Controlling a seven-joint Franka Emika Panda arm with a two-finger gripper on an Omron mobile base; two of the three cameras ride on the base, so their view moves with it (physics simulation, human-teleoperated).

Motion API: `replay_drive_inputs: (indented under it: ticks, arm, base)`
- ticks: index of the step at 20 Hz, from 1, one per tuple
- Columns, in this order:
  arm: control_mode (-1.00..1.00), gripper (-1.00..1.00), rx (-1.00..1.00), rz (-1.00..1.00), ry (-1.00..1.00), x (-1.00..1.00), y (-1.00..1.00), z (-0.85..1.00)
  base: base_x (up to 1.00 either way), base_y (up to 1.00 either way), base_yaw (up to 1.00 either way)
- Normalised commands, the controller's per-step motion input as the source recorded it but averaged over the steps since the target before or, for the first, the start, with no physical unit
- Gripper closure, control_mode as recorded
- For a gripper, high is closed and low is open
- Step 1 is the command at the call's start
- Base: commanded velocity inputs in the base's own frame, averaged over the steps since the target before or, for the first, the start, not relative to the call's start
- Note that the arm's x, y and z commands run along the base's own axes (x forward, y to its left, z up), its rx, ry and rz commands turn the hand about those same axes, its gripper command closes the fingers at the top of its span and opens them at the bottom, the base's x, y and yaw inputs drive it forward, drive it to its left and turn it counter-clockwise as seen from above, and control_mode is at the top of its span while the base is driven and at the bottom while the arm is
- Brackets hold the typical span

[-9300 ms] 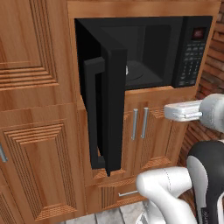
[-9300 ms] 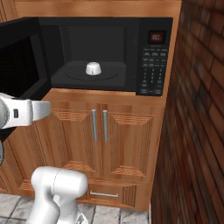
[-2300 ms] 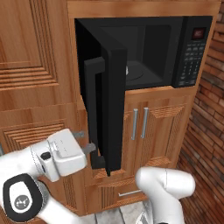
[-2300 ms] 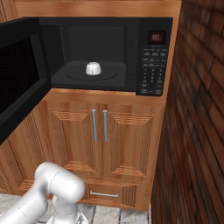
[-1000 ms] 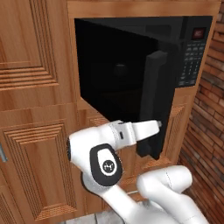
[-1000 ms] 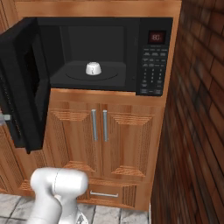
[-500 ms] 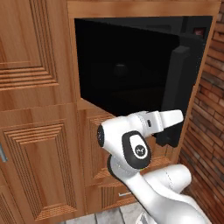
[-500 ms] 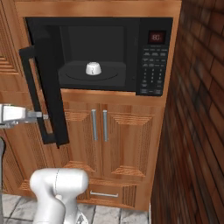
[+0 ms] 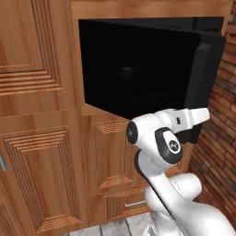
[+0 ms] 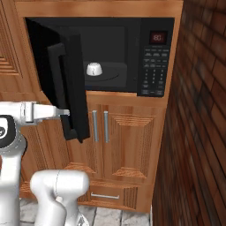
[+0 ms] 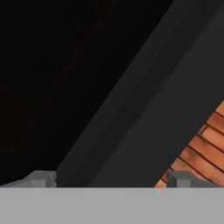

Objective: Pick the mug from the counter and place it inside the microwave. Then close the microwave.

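Now your jaws (image 10: pixel 67 112) stand wide apart, empty, pressed to the microwave (image 10: pixel 132 55) door's (image 10: pixel 66 86) outer face, its handle upright, while the mug (image 10: pixel 93 69) sits inside the microwave, behind that half-shut door.

Not much to read here, honestly. The microwave (image 10: pixel 132 53) has a small red display (image 10: pixel 158 37) at the top of its right-side panel, showing glowing digits, but they're too blurry to make out. The keypad (image 10: pixel 154 70) below has rows of tiny pale button labels, also illegible. No brand name anywhere.
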Motion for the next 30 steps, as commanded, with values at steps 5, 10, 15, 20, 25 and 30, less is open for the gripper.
replay_drive_inputs:
  ticks: [5,10,15,20,25,30]
  arm:
    - [-1.00,-1.00,0.10,0.06,0.00,0.42,-0.55,0.20]
    - [-1.00,-1.00,0.14,0.07,-0.01,0.40,-0.52,0.24]
    - [-1.00,-1.00,0.15,0.09,0.00,0.42,-0.45,0.27]
    - [-1.00,-1.00,0.10,0.08,0.00,0.38,-0.40,0.37]
    - [-1.00,-1.00,0.11,0.07,0.00,0.48,-0.44,0.31]
    - [-1.00,-1.00,0.11,0.08,0.00,0.43,-0.35,0.30]
  base:
    - [0.00,0.00,0.00]
    - [0.00,0.00,0.00]
    - [0.00,0.00,0.00]
    - [0.00,0.00,0.00]
    - [0.00,0.00,0.00]
    - [0.00,0.00,0.00]
